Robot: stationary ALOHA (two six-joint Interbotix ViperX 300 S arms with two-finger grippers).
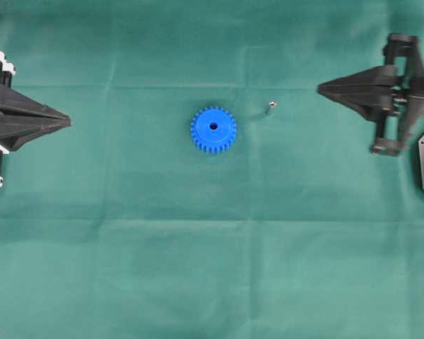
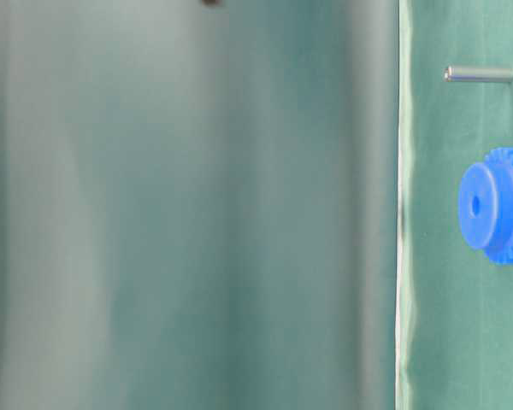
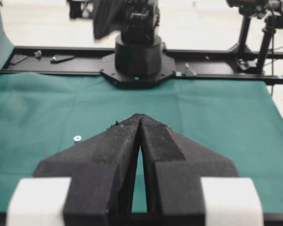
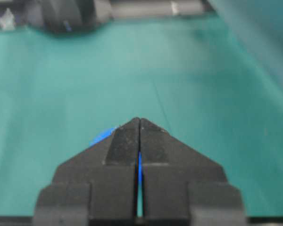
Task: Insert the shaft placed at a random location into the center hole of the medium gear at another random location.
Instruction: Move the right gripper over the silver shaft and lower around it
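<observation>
The blue medium gear (image 1: 213, 130) lies flat near the middle of the green cloth, its dark center hole (image 1: 213, 126) facing up; the table-level view shows the gear (image 2: 496, 205) at the right edge. The small silvery shaft (image 1: 271, 108) stands upright on the cloth to the gear's right, also seen as the shaft (image 2: 479, 74) at table level and as a small shaft end (image 3: 77, 138) in the left wrist view. My left gripper (image 1: 68, 122) sits shut at the far left, holding nothing. My right gripper (image 1: 321, 88) is shut and empty at the right; a sliver of gear (image 4: 101, 135) shows behind its fingers.
A blurred green cloth wall (image 2: 188, 205) fills most of the table-level view. The right arm's black base (image 3: 137, 61) and a black rail (image 3: 47, 61) stand at the far side in the left wrist view. Green cloth (image 1: 212, 268) covers the table.
</observation>
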